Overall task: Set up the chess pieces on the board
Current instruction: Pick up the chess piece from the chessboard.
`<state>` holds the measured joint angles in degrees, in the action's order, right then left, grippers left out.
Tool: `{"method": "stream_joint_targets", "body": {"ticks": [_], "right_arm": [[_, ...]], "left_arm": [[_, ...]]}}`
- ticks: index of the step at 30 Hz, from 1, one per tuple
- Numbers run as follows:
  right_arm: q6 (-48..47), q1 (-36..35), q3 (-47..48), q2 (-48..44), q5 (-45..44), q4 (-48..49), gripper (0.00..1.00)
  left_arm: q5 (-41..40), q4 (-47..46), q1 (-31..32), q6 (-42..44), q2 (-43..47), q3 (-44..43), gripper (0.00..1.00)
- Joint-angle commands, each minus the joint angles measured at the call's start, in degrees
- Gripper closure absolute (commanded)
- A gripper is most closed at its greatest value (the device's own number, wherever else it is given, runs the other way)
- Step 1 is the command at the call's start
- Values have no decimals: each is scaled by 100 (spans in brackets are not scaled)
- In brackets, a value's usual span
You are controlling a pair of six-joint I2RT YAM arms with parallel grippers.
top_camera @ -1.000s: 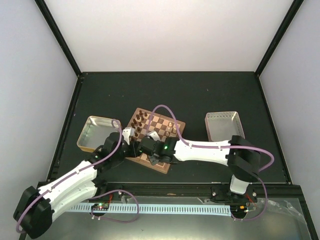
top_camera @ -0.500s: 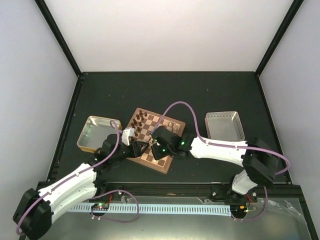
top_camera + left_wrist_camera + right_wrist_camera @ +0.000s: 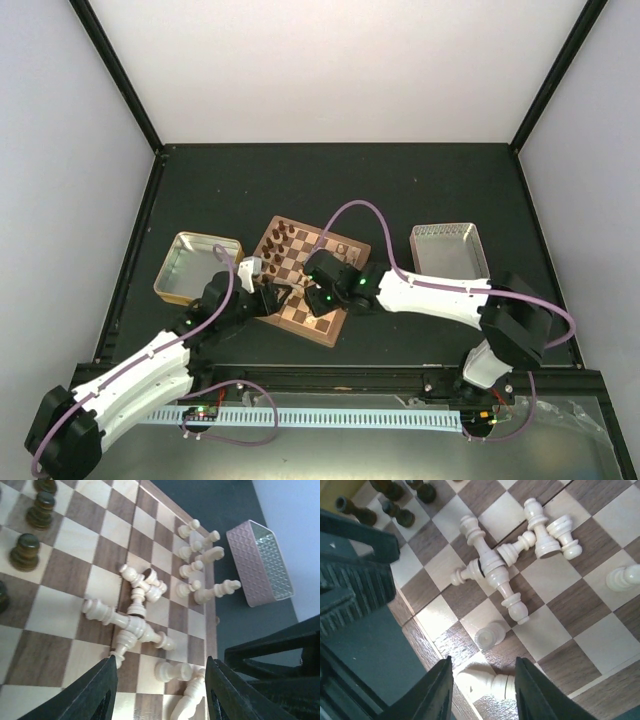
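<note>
From above, both arms are reaching in over the near half of the board [image 3: 322,246], which is lying at an angle in the middle of the table between a gold tin [image 3: 170,272] and a pinkish tray [image 3: 416,256]. The left gripper [image 3: 276,297] and right gripper [image 3: 316,303] are crowding close together there, likely because the loose men are all lying in that patch. Dark chessmen [image 3: 282,238] are standing along the far-left edge.

The left wrist camera is showing the chess pieces [image 3: 134,626] lying tipped over in a tangled heap on the squares. Further cream men [image 3: 191,570] seem to be standing in a row by the rim. The left fingers [image 3: 102,692] are spread apart and holding nothing, framing the heap, which suggests they are lining up on a piece.

The right wrist camera is looking down on the same heap. The right fingers [image 3: 445,690] are standing apart, and one fallen piece [image 3: 487,684] is lying on the board's edge between them, apparently unclamped. Judging by the heap, some of the setting-up is yet to be done.
</note>
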<state>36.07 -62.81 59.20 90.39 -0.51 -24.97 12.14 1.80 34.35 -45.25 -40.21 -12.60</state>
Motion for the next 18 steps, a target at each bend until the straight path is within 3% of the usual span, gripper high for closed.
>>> {"method": "stream_joint_targets", "body": {"ticks": [1, 5, 18], "right_arm": [[-65, -156, 202, 259, -458, -573, 64], [-275, -179, 74, 321, -567, -587, 63], [-2385, -174, 134, 620, -95, -624, 58]], "left_arm": [[-489, 408, -48, 177, 163, -138, 50], [-496, 483, -51, 325, 182, -137, 51], [-348, 489, -50, 513, 35, -205, 51]]}}
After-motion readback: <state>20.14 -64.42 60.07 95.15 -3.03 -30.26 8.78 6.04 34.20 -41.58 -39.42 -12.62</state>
